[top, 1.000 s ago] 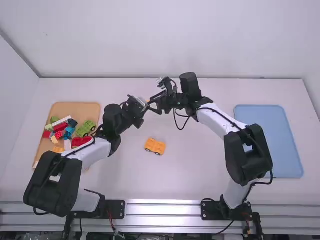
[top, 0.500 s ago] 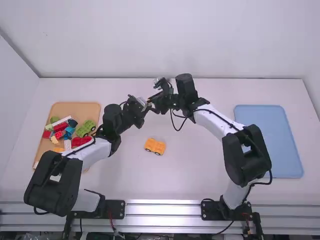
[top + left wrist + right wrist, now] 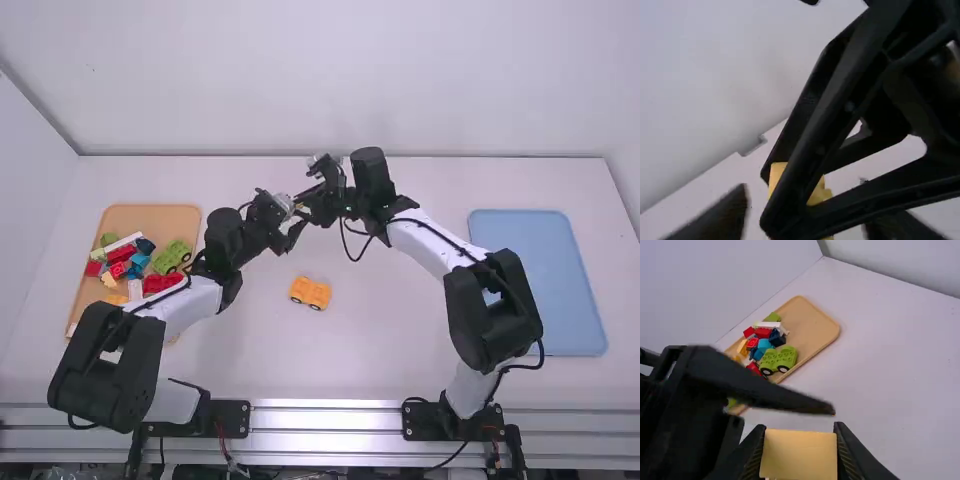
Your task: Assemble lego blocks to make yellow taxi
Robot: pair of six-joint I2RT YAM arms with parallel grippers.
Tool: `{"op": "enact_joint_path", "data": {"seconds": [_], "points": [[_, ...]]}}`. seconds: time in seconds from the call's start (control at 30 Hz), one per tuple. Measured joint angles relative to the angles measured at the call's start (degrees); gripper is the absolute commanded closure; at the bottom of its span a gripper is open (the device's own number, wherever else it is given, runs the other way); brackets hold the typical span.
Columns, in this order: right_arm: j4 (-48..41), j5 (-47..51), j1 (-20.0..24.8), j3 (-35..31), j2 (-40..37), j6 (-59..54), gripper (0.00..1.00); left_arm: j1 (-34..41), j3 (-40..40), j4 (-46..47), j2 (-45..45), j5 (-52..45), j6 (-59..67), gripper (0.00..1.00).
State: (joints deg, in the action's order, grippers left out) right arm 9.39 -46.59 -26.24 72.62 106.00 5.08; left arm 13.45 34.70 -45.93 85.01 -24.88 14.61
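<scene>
Above the table, the yellow block, pinched by the right gripper, should be held steady and the left gripper, spread wide and empty, backed straight out.

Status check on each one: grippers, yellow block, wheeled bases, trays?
Left gripper, open
Right gripper, shut on yellow block
Yellow block, held
Orange wheeled base, wheels down on table
Green wheeled base, wheels down in wooden tray
Wooden tray, loaded with pieces
Blue tray, flat on table
</scene>
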Motion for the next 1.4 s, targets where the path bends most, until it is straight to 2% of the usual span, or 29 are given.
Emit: {"op": "enact_joint_path", "data": {"seconds": [0.13,0.23,0.4,0.5,0.53,0.63,0.77,0.93,1.1,1.4], "points": [[1.0,2.0,0.6,0.0,0.0,-0.2,0.87,0.0,0.0,0.3,0.0,-0.2,-0.2,0.01],[-2.9,6.8,2.3,0.0,0.0,-0.7,0.88,-0.1,0.0,0.7,0.0,-0.2,-1.9,0.01],[-23.9,15.8,6.8,3.6,-0.8,-5.9,0.87,-3.2,0.0,4.1,-0.1,0.0,-7.3,0.01],[-38.4,21.7,8.3,9.3,-1.8,-11.0,0.86,-6.8,0.0,5.7,-0.1,-0.1,-9.3,0.01],[-45.4,24.3,8.3,12.4,-2.5,-14.4,0.83,-8.5,0.1,6.3,-0.1,-0.6,-10.1,0.01],[-55.2,27.9,7.3,15.4,-4.0,-21.0,0.81,-10.7,0.2,6.7,-0.1,-2.1,-10.7,0.01],[-66.2,31.4,4.2,16.0,-4.2,-33.2,0.83,-14.4,0.3,6.6,-0.4,-6.1,-11.3,0.01],[-67.8,38.3,0.0,14.3,-0.4,-42.7,0.86,-17.5,0.3,6.5,-0.5,-11.2,-11.7,0.01],[-69.8,46.1,-5.2,13.1,8.4,-53.1,0.83,-19.3,0.3,7.4,-0.5,-15.1,-12.3,0.01],[-69.5,52.1,-11.1,13.0,15.5,-59.5,0.78,-19.6,0.3,8.0,-0.5,-16.5,-13.2,0.01]]}}
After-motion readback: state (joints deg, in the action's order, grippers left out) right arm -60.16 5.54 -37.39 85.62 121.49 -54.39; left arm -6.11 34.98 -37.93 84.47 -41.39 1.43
